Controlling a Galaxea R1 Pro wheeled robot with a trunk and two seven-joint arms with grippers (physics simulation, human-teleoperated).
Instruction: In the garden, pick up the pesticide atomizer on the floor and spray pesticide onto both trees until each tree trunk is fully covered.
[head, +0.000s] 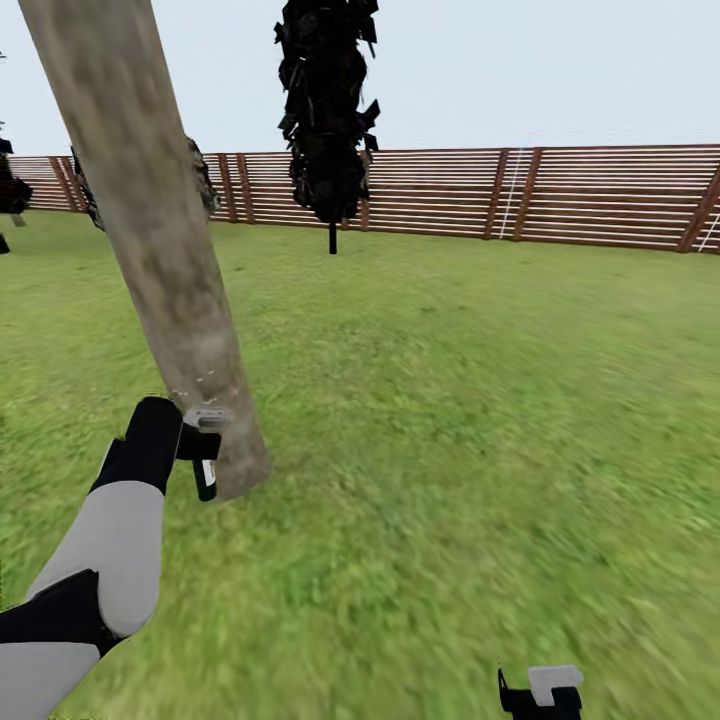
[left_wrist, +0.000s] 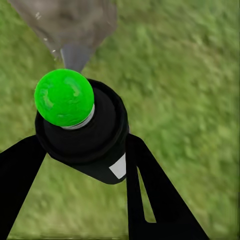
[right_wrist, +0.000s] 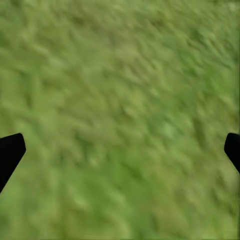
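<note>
Our right gripper (head: 541, 697) hangs spread over lawn (head: 480, 420). Our left gripper (head: 197, 446) clamps the pesticide atomizer (head: 205, 470), long axis upright, nozzle aimed at the leaning tree trunk (head: 165, 250) just beyond. Farther off: 1 black cypress (head: 327, 110), slatted fence (head: 560, 195).

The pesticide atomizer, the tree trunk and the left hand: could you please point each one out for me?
pesticide atomizer (left_wrist: 82, 137): left wrist view, on its dark body.
tree trunk (head: 150, 210): head view, mid-height on the bark.
left hand (head: 198, 447): head view, midway between its fingertips, shut on the atomizer.
</note>
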